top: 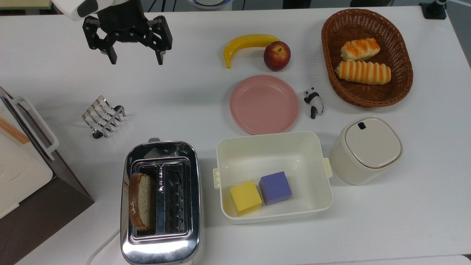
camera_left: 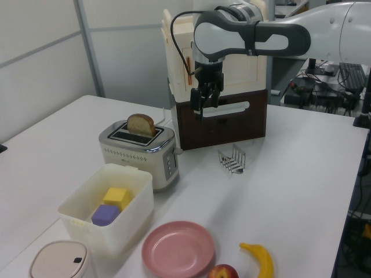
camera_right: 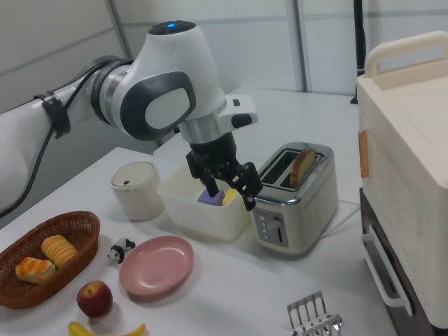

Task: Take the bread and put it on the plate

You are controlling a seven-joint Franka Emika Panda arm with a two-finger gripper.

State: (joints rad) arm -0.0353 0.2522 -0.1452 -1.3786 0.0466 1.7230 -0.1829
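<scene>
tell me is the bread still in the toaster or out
In. The bread stands upright in one slot of the toaster, its top poking above the rim; the plate is bare.

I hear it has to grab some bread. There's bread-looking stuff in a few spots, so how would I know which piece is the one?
Find the shiny chrome toaster at the table's near edge in the top view, beside the white tub. The bread stands upright in the toaster's left slot in the top view. It is a flat, speckled tan slice with a dark crust, unlike the orange-striped long rolls lying in the wicker basket.
</scene>
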